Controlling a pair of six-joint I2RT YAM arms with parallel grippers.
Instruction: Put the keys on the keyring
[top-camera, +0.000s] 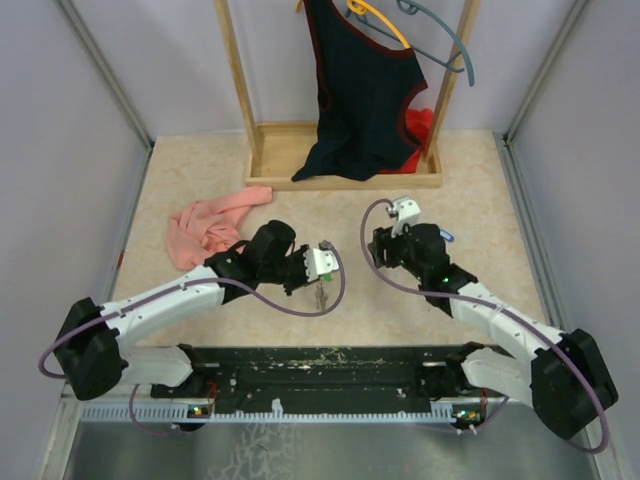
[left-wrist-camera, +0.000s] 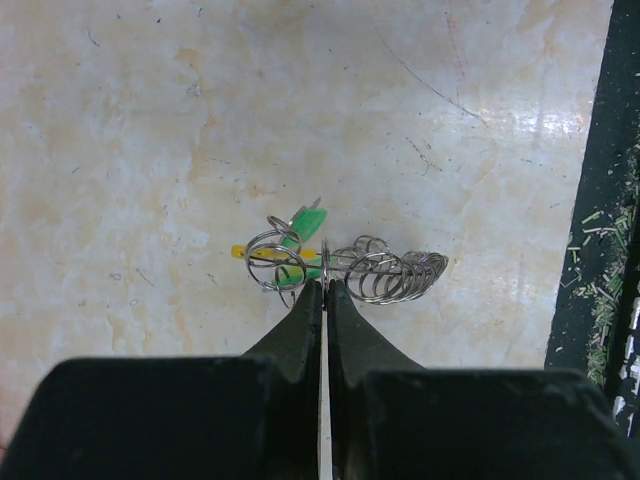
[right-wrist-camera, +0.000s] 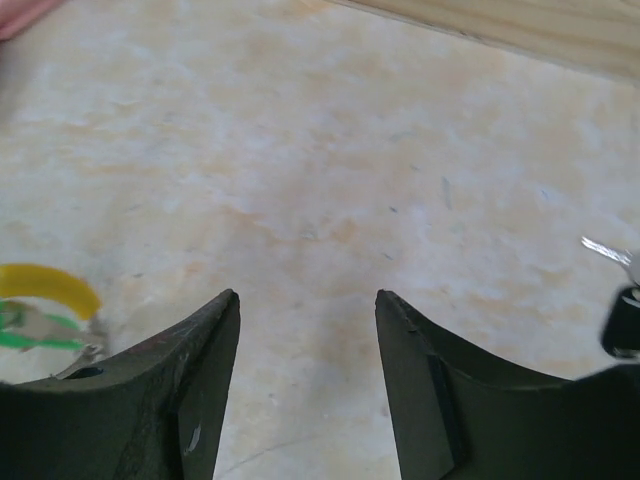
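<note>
My left gripper (left-wrist-camera: 325, 284) is shut on the thin wire of the keyring (left-wrist-camera: 345, 265), which it holds well above the table. On the ring's left stretch are a yellow piece (left-wrist-camera: 245, 252) and a green-headed key (left-wrist-camera: 303, 228); several small wire rings (left-wrist-camera: 395, 276) bunch on its right. From above, the keyring (top-camera: 322, 294) hangs under the left gripper (top-camera: 322, 272). My right gripper (right-wrist-camera: 308, 300) stands open over bare table with nothing between its fingers. Its view shows the yellow piece (right-wrist-camera: 52, 285) at far left and a key (right-wrist-camera: 612, 252) with a dark head at the right edge.
A pink cloth (top-camera: 205, 225) lies at the back left. A wooden rack (top-camera: 300, 160) stands at the back, with a dark garment (top-camera: 365, 90) and yellow (top-camera: 380, 20) and grey (top-camera: 445, 45) hangers on it. A black rail (top-camera: 320, 365) runs along the near edge.
</note>
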